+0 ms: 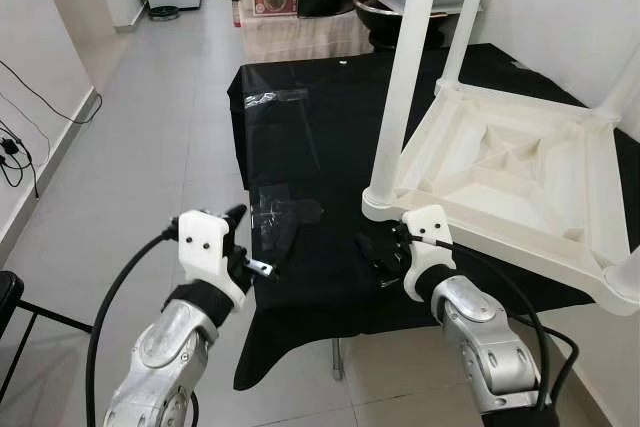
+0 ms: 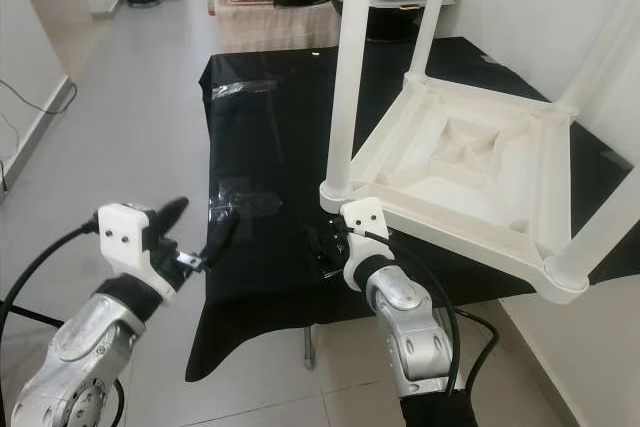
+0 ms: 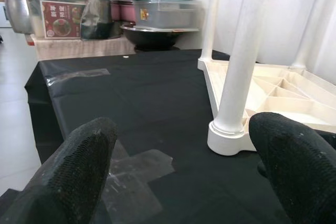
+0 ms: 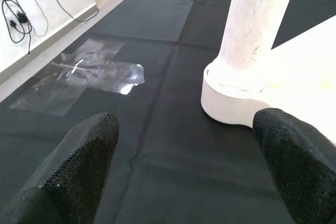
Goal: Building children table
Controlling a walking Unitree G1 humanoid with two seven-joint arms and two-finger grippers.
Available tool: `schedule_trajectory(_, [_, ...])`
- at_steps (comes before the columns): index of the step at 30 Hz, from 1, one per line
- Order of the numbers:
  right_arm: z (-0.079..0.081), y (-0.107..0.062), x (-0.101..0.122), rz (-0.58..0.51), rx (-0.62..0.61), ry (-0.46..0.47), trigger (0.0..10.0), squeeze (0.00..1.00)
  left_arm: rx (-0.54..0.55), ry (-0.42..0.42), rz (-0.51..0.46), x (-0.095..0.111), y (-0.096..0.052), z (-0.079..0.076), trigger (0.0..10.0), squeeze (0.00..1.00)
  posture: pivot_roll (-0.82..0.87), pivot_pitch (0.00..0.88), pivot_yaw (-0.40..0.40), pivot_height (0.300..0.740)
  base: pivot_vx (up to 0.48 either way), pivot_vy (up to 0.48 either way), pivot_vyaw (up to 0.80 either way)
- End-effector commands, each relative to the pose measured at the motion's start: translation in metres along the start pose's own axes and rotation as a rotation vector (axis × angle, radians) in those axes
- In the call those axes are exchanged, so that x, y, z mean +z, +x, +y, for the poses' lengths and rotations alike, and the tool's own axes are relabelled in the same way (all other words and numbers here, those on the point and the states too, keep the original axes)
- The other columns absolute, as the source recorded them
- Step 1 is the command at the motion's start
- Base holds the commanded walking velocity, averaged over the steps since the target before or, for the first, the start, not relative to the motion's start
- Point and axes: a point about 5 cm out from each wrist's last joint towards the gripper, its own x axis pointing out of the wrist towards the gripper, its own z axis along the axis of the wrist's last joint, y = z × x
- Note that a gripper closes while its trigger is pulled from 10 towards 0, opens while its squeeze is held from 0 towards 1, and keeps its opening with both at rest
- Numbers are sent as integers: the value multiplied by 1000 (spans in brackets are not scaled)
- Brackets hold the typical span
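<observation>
A white plastic children table (image 1: 510,167) lies upside down on a table under a black cloth (image 1: 300,137), with its legs pointing up. The nearest leg (image 1: 400,77) stands in its corner socket (image 4: 236,95) at the near left corner. My right gripper (image 1: 377,252) is open, low over the cloth just in front of that corner. In the right wrist view its fingers (image 4: 79,166) frame the socket. My left gripper (image 2: 197,227) is open at the cloth's near left edge, pointing toward the same leg (image 3: 236,77).
Clear tape patches (image 1: 280,212) (image 1: 270,99) stick to the cloth. Behind the table stand a pot and lidded containers (image 3: 163,9) on a second table. Bare floor (image 1: 150,147) runs along the left, with cables (image 1: 15,147) at the wall.
</observation>
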Motion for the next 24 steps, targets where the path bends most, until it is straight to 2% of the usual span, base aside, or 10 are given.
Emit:
schedule_trajectory(1, [0,2,1,-8,12,25,10000,0,2,25,-13,3,1,0,10000,0,-28,68,-42,740,0,0,0])
schedule_trajectory(7, [1,3,4,-29,33,39,10000,0,-4,66,-31,4,1,-4,10000,0,-26,67,-41,740,0,0,0])
schedule_trajectory(10, [-1,6,10,-62,69,35,10000,0,78,265,-53,5,3,1,10000,0,-28,67,-41,740,0,0,0])
schedule_trajectory(11, [-1,6,10,-62,69,35,10000,0,78,265,-53,5,3,1,10000,0,-28,67,-41,740,0,0,0])
schedule_trajectory(12, [-2,7,12,-69,73,30,10000,0,128,336,-61,6,4,5,10000,0,-27,70,-39,740,0,0,0])
schedule_trajectory(13, [-4,7,14,-73,70,27,10000,0,202,449,-61,7,4,11,10000,0,-31,69,-40,740,0,0,0])
schedule_trajectory(14, [-4,7,14,-73,70,27,10000,0,202,449,-61,7,4,11,10000,0,-31,69,-40,740,0,0,0])
schedule_trajectory(16, [-8,9,17,-79,61,21,10000,0,287,539,-76,8,3,17,10000,0,-31,70,-41,740,0,0,0])
schedule_trajectory(20, [-9,8,18,-82,60,15,10000,0,277,544,-82,7,2,14,10000,0,-31,72,-40,740,0,0,0])
schedule_trajectory(24, [-7,8,17,-69,90,-47,10000,0,228,488,-64,2,3,8,10000,0,-31,74,-37,740,0,0,0])
